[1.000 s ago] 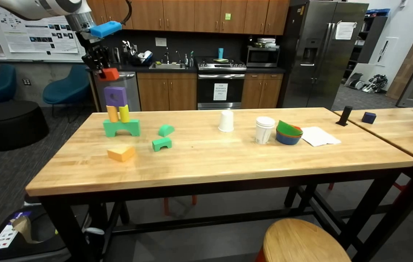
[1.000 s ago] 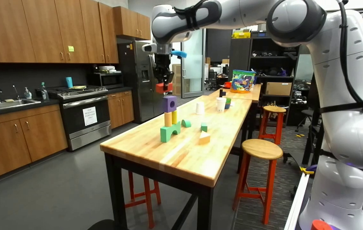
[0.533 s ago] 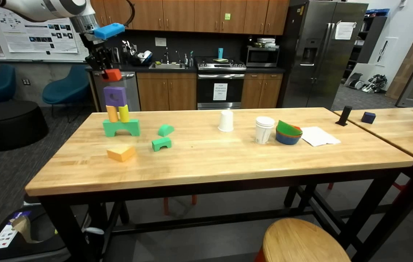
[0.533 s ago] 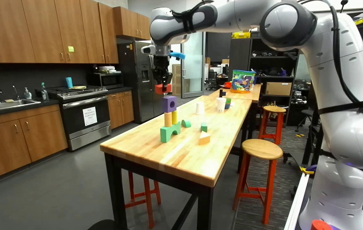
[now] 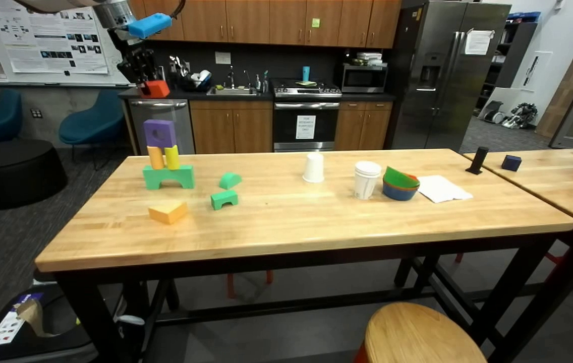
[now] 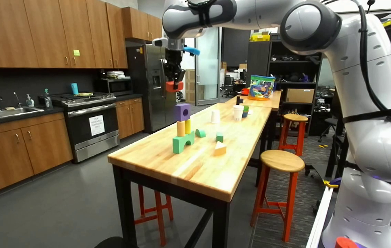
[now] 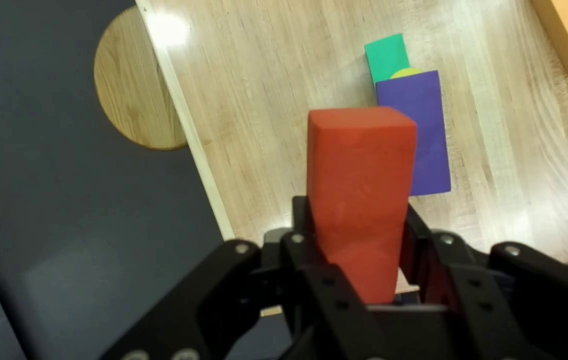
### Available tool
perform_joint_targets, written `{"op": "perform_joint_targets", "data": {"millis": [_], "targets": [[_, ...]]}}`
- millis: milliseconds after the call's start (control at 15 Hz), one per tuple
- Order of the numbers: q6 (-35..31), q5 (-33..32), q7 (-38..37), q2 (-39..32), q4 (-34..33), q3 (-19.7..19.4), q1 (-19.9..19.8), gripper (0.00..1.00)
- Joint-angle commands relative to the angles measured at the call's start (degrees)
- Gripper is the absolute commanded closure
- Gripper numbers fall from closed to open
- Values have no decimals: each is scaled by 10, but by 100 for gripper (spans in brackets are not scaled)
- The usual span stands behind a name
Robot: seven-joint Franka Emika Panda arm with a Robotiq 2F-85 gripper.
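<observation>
My gripper (image 7: 355,212) is shut on a red block (image 7: 361,170), one black finger against each long side. In both exterior views the red block (image 5: 156,89) hangs in the air above a small tower, with a visible gap beneath it. A purple block (image 6: 182,112) with a round hole tops that tower. Beneath it stand an orange pillar (image 5: 156,158) and a yellow pillar (image 5: 172,158), side by side on a green arch (image 5: 168,176). From the wrist, the red block covers part of the purple block's top (image 7: 429,135), and the pillars are mostly hidden.
On the wooden table (image 5: 286,222) lie an orange wedge (image 5: 167,213), a green half-round (image 5: 230,180) and a small green arch (image 5: 224,199). Farther along are white cups (image 5: 313,167), nested bowls (image 5: 400,184) and white paper (image 5: 444,188). Stools (image 6: 282,161) stand beside the table.
The gripper has lifted the red block higher over the last half second, widening the gap to the purple block, after a small sideways shift earlier. The tower stands unchanged.
</observation>
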State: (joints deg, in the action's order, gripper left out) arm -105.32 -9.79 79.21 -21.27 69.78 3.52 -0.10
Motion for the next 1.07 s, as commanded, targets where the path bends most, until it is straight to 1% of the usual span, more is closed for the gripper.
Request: {"op": "perform_joint_targets", "data": {"millis": [0,1000], "targets": [[18,3,-5,9,-3,-2,-2,84],[36,5,-23,18,11,-5,-1,84]]}}
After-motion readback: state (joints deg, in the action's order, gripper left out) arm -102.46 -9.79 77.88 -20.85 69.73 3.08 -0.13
